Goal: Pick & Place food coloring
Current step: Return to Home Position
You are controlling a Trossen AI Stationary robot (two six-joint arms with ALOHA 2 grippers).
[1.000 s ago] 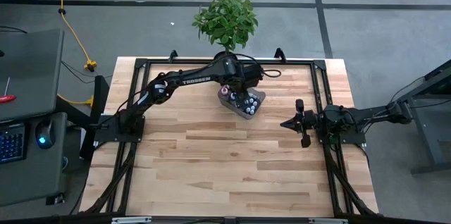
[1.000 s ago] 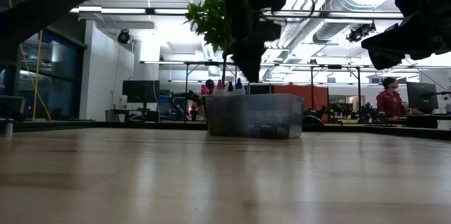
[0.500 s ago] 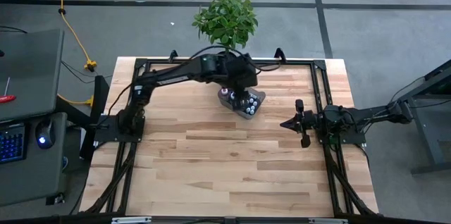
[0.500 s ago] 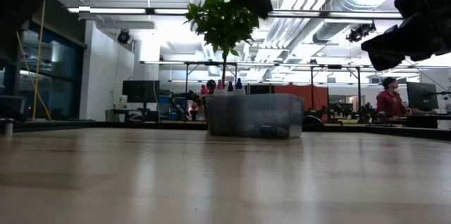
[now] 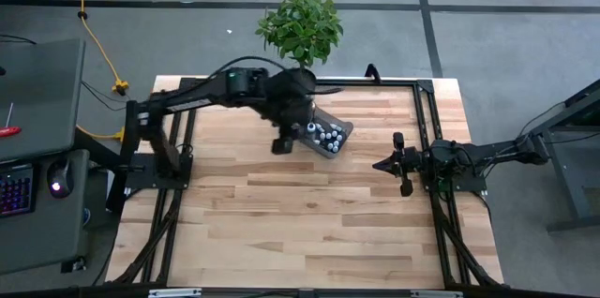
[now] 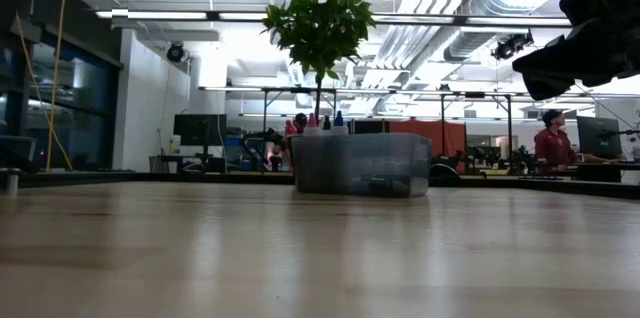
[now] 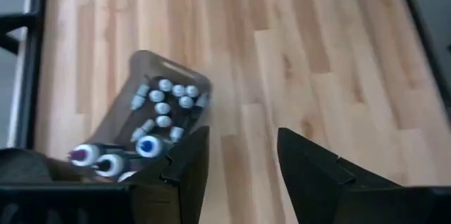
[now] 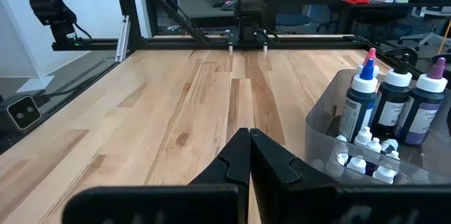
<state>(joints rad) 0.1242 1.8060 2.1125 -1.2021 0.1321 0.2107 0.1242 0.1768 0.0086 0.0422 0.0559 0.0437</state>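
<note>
Both pincers carry nothing, and we take them from the front of the table [image 5: 309,232] backwards. Nearest, at the right edge, the right pincer [image 5: 382,163] waits clenched on empty air, exactly where it sat a second ago.

A little farther back, the left pincer [image 5: 281,144] is what has changed. A second ago it hung directly over the bin [image 5: 345,129]. Now its arm has swung back toward its own side, so the pincer stands just beside the bin, toward the left arm's base, and raised high off the boards. Its fingers [image 7: 187,164] are spread apart with nothing between them, so the last bottle is released.

Just beyond it, the food coloring [image 5: 324,135] sits inside the bin, with small white-capped bottles lying on its floor and a few taller ones upright at one end. Neither bin nor bottles have shifted. We see no bottle out on the bare boards. Behind the bin, the potted plant [image 5: 300,26] stands at the far edge.

We judge the placing finished: the left arm is pulling away to rest, and nothing remains to fetch.
</note>
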